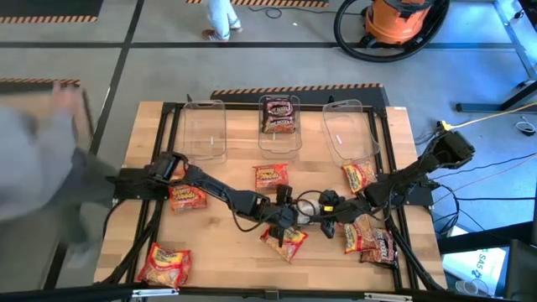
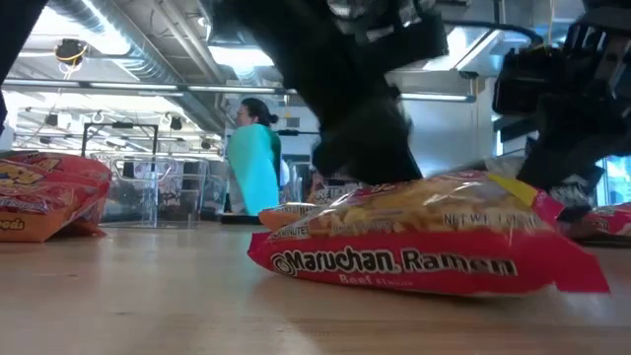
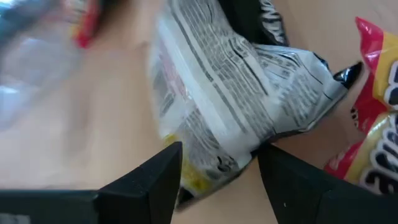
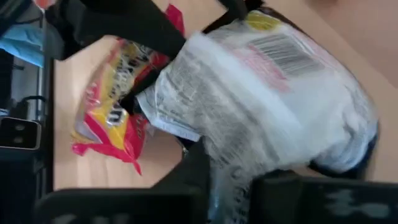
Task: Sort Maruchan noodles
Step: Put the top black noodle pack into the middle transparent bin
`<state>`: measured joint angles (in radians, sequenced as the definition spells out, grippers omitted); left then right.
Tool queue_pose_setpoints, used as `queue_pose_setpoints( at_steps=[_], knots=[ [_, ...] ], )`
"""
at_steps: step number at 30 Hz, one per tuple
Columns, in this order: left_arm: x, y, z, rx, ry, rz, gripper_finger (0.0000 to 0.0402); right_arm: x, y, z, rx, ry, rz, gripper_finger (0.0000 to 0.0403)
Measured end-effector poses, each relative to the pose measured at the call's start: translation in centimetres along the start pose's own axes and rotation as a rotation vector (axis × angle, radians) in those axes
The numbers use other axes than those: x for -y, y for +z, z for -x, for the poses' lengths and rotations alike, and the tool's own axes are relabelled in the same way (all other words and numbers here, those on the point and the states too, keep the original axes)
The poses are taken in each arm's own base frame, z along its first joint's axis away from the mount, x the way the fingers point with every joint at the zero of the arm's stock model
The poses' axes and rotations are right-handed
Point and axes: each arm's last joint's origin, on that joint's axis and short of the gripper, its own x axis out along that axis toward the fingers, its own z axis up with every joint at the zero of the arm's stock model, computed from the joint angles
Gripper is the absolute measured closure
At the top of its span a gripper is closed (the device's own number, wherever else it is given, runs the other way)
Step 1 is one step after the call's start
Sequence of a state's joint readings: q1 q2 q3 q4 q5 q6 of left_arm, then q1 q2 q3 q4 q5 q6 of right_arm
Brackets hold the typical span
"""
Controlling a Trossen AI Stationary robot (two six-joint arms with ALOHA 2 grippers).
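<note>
– Left gripper (image 3: 221, 149), what does it do?
– It is half open around one noodle packet (image 3: 230, 81). Its two dark fingers (image 3: 155, 180) are on both sides of an end of this packet. The packet shows its white printed back, with a dark edge.
– And where is this on the table?
– From the table's (image 1: 143, 151) centre, near 5 o'clock. The right gripper (image 1: 327, 208) meets it there from the 3 o'clock side. In the right wrist view the same packet fills the space in front of its fingers, and they are closed on it.
– Is something under them?
– Yes, a red packet (image 2: 424, 251) lies flat on the wood just below the grippers. "Maruchan Ramen" can be read on its side.
– The other noodles?
– One orange packet (image 1: 271, 175) lies near the centre and one more (image 1: 187, 196) at 9 o'clock, by the left arm. Another (image 1: 164, 263) is in the corner at 8 o'clock. One (image 1: 359, 175) lies at 2 o'clock, and at 4 o'clock a red-yellow one (image 1: 361, 235) and a dark one (image 1: 384, 246) lie touching.
– The bins?
– Three clear bins stand in a row along the far edge. The middle bin (image 1: 279, 144), at 12 o'clock, has a dark packet (image 1: 278, 115) inside. I see nothing in the left bin (image 1: 205, 130) at 11 o'clock. The right bin (image 1: 348, 130) is at 1 o'clock.
</note>
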<state>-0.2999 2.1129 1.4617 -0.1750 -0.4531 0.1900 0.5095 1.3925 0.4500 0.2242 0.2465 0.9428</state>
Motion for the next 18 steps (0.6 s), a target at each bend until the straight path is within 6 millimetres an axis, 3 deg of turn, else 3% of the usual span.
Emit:
queue_pose_setpoints(
  at_steps=[3, 10, 14, 18],
  knots=[
    [0.0, 0.2, 2.0, -0.049, 0.051, -0.030, 0.0196, -0.3, 0.4, 0.5, 0.040, 0.015, 0.025, 0.0394],
    [-0.2, -0.2, 6.6, -0.177, 0.157, -0.078, 0.0196, -1.1, 2.7, 2.2, 0.176, 0.057, 0.041, 0.0392],
    [0.4, -2.0, 7.7, -0.215, 0.229, -0.116, 0.0196, -0.8, 4.4, 2.3, 0.190, 0.075, 0.059, 0.0395],
    [1.1, -2.6, 7.5, -0.112, 0.281, -0.093, 0.0196, 0.3, 5.7, 1.7, 0.176, 0.091, 0.053, 0.0395]
  ],
)
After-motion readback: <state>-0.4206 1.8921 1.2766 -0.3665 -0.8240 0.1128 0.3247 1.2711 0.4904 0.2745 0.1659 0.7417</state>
